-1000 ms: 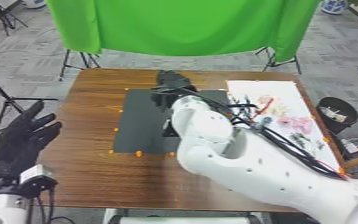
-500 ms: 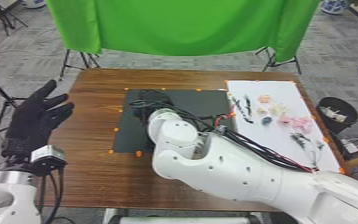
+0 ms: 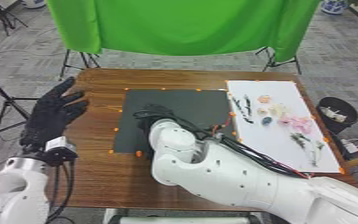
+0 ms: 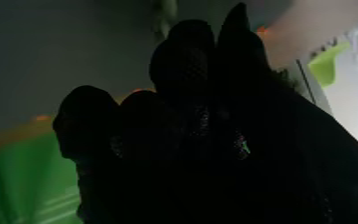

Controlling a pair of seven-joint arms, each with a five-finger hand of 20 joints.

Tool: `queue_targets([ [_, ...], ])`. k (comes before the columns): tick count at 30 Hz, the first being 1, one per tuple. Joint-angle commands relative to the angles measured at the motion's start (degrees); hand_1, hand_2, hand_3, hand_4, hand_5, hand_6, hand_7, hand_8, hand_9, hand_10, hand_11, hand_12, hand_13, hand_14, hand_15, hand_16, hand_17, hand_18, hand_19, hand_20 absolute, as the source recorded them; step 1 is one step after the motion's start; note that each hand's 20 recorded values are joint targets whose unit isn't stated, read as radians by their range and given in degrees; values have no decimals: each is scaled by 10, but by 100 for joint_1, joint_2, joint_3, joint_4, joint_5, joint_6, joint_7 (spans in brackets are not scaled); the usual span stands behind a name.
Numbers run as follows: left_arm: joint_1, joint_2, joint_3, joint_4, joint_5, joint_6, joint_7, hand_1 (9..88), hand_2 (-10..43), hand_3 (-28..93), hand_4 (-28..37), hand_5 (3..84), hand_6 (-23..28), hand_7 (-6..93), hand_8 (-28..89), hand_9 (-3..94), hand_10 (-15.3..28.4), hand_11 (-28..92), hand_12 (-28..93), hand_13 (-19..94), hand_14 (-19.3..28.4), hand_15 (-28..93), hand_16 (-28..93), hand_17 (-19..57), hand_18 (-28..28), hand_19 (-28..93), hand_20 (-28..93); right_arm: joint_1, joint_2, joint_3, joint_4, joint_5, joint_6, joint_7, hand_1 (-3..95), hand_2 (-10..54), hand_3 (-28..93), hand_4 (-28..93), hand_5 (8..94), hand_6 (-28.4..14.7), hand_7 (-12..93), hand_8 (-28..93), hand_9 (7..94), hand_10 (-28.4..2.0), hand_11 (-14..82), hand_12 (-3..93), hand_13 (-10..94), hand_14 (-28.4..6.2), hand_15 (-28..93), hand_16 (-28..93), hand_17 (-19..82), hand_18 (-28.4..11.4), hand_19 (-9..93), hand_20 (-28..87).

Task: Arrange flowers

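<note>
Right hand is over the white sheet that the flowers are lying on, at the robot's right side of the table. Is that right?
Not quite: the head view shows the right hand over the dark mat, not the white sheet. The flowers do lie on that sheet, at the robot's right side of the table.

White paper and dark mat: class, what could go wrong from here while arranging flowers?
The black cables along the white right arm run by the white rectangular sheet and might drag its loose green sprigs. The black-gloved right robot hand is over the dark mat, where poor contrast could hide a misplaced stem.
</note>
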Motion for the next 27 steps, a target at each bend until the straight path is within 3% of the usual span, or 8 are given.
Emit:
queue_targets([
  [1,121,3,-64,-79,-72,27,245,297,64,634,-209,341,79,94,-77,310,187,268,112,202,255,531,-110,-70,254,504,57,-131,-21,10,33,106,-223,-37,492,-2,792,-162,679,-37,504,192,789,-131,546,317,811,-75,765,211,606,-144,932,395],
  [7,816,257,-284,-305,-409,391,819,297,65,634,-209,341,79,94,-77,311,185,269,112,203,255,531,-111,-70,254,504,56,293,106,-424,-221,-203,612,-248,464,-39,761,-186,662,-51,483,163,775,-134,535,299,799,-84,743,200,601,-144,932,329],
  [8,785,153,-321,-281,-331,306,691,297,65,634,-209,341,79,95,-77,311,185,269,112,202,255,531,-111,-70,254,505,56,397,165,-501,-312,-211,746,-159,454,-45,755,-186,650,-59,478,158,768,-141,539,294,793,-87,740,197,599,-145,932,320],
  [14,1583,140,-653,-492,-520,587,1045,297,66,632,-210,341,79,95,-77,310,186,268,112,202,255,532,-111,-70,255,505,56,623,644,-261,-1300,-489,580,-309,370,-40,763,-169,656,-91,423,145,765,-166,566,243,798,-99,739,180,617,-148,932,283],
  [19,2132,217,-675,-593,-882,813,1645,297,66,633,-208,341,78,94,-77,311,187,268,110,203,255,532,-111,-70,255,505,56,884,1217,-127,-1918,-86,435,-316,275,33,760,-155,652,-116,380,-93,754,-192,522,235,780,-126,709,175,602,-151,932,190],
  [20,2168,167,-676,-603,-865,814,1618,297,66,632,-209,341,78,95,-77,311,187,268,110,203,255,532,-111,-70,255,505,56,773,1312,40,-2019,30,275,-311,268,40,756,-156,649,-120,360,-90,750,-197,514,234,774,-131,705,172,597,-154,932,176],
  [21,2212,285,-625,-589,-995,867,1825,297,65,633,-209,341,79,95,-77,311,187,268,111,203,255,532,-111,-70,255,505,55,874,1455,-11,-2105,169,321,-263,260,51,751,-157,645,-125,335,-88,741,-201,503,231,765,-138,701,168,587,-160,932,163],
  [27,2035,205,-434,-553,-961,833,1759,297,65,634,-210,342,78,95,-77,311,187,268,111,203,255,532,-111,-70,255,506,56,310,1605,532,-1968,897,-52,-214,207,108,728,-156,621,-140,232,-75,722,-230,444,216,729,-165,694,155,556,-180,932,110],
])
